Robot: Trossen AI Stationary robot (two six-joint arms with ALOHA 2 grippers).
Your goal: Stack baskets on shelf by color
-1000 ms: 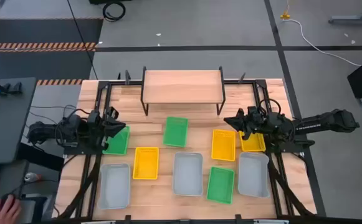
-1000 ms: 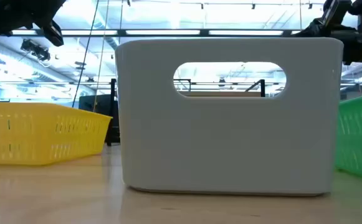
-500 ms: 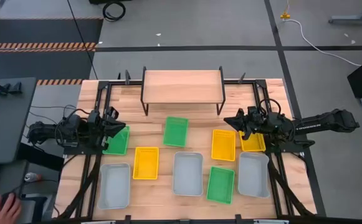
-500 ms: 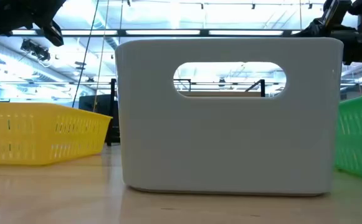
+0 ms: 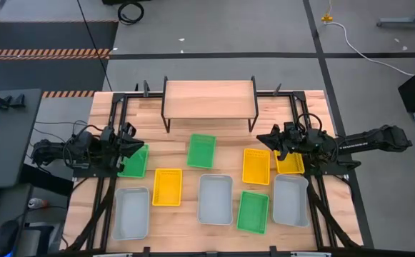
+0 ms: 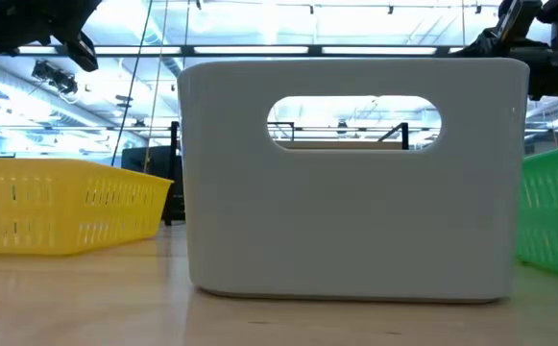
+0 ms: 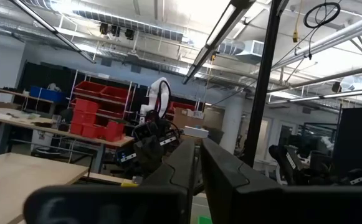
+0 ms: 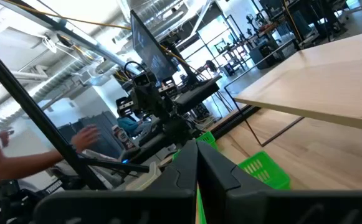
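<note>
While both arms hang above the tabletop (image 5: 186,160) at its side edges, nothing is held: the left claw (image 5: 137,142) sits over the rear end of a green basket (image 5: 133,163) at the left side, above it and not touching; in the left wrist view its two fingers (image 7: 190,163) lie nearly shut, a narrow gap, nothing between them; the right claw (image 5: 263,137) sits above the bare wood just behind a yellow basket (image 5: 256,165), with a second yellow basket (image 5: 291,163) partly under that arm's wrist; its fingers (image 8: 196,163) meet along a thin seam, closed on nothing.

The shelf (image 5: 208,98) stands at the rear centre of the tabletop, between and behind the two claws, its plank top bare; all nine baskets lie flat on the tabletop in front of it, none stacked; a green basket at centre (image 5: 201,150) lies nearest the shelf; a third yellow basket (image 5: 167,187) lies left of centre; the front row reads grey basket at left (image 5: 131,213), grey basket at centre (image 5: 215,199), a green basket (image 5: 253,212), grey basket at right (image 5: 291,200).

In the low view the centre grey basket's end wall, with its oval handle slot, fills most of the frame.
</note>
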